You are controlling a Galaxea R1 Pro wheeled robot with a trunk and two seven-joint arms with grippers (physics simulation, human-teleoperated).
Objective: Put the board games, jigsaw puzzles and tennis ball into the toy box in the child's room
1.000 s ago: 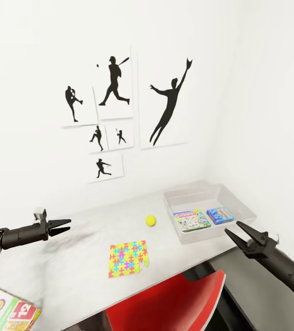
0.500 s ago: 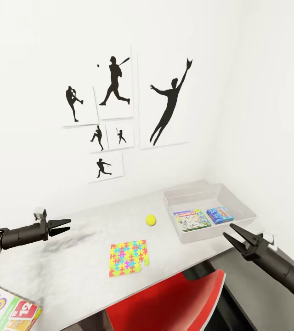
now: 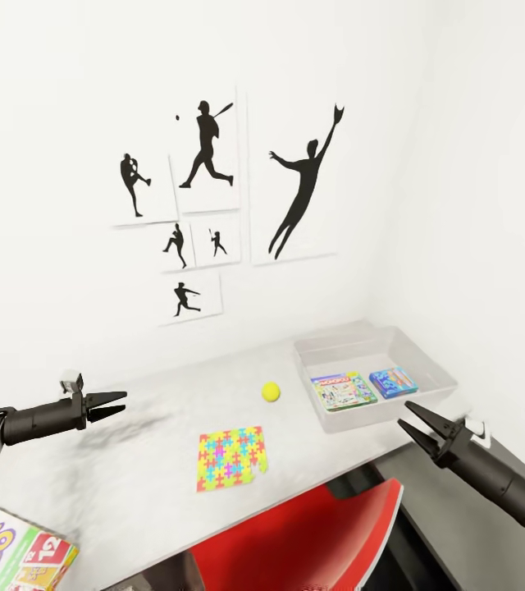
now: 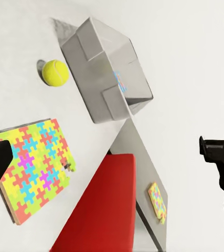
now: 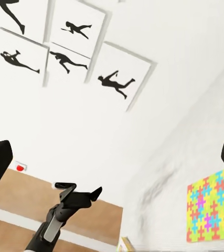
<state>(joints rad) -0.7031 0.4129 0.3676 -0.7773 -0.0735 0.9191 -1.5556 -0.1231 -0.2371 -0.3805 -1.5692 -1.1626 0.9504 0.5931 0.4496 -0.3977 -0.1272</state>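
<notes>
The pale grey toy box (image 3: 440, 367) stands at the table's (image 3: 131, 484) right end, also seen in the left wrist view (image 4: 98, 63). A Monopoly board game (image 3: 343, 391) and a small blue box (image 3: 393, 382) lie inside it. Left of it rest the tennis ball (image 3: 271, 391) (image 4: 55, 72) and, nearer, a jigsaw puzzle (image 3: 231, 457) (image 4: 30, 168). A second jigsaw (image 4: 158, 202) lies on a lower grey surface. The Skip-Bo game (image 3: 16, 556) sits at the table's near left corner. My left gripper (image 3: 116, 402) (image 5: 85, 197) hovers open over the table's left. My right gripper (image 3: 408, 416) is open, just before the toy box's front wall.
A red chair (image 3: 295, 538) (image 4: 101, 210) is tucked under the table's front edge, between my arms. Black baseball silhouette pictures (image 3: 205, 197) hang on the white wall behind. The side wall closes in right of the toy box. Bare tabletop lies between the jigsaw and the Skip-Bo box.
My right gripper has drifted a little left and toward the toy box's front. The view shifted slightly. The left arm and the toys stayed put.
</notes>
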